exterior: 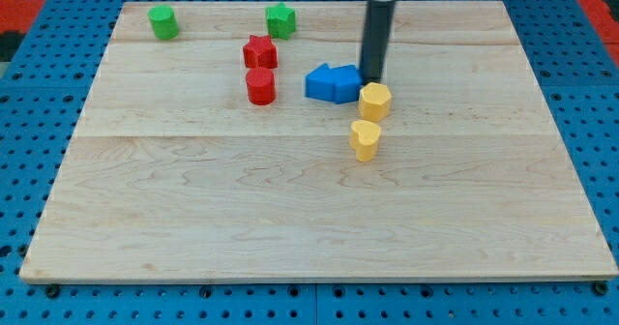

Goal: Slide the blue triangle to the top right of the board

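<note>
Two blue blocks lie joined near the board's upper middle; the left part point(319, 82) looks like the blue triangle and the right part point(344, 81) is a second blue block, with the seam hard to make out. My tip point(371, 80) rests at the right edge of the blue pair, touching or nearly touching it, just above a yellow hexagon point(374, 102). The rod rises from there to the view's top.
A yellow heart point(365, 139) sits below the hexagon. A red star point(259, 51) and a red cylinder point(260, 86) stand left of the blue blocks. A green star point(280, 19) and a green cylinder point(162, 21) are near the wooden board's point(319, 219) top edge.
</note>
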Tool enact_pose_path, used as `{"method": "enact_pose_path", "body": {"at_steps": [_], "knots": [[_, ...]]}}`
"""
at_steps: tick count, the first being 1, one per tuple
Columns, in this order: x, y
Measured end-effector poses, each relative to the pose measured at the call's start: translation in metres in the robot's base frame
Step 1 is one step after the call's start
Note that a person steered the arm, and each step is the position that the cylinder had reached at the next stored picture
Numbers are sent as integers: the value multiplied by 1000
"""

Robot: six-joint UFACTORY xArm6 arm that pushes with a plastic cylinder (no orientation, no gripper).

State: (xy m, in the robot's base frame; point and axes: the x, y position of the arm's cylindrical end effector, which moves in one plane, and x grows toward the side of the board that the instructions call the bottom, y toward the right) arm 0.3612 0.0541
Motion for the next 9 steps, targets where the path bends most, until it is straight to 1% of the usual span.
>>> {"method": "enact_pose_path", "body": {"at_steps": [1, 2, 3, 4, 5, 6, 7, 8, 9], "knots": [[13, -44], [37, -64], [71, -89], [62, -139], [37, -136], [-2, -82], [-26, -43], [5, -90], [23, -106]]}}
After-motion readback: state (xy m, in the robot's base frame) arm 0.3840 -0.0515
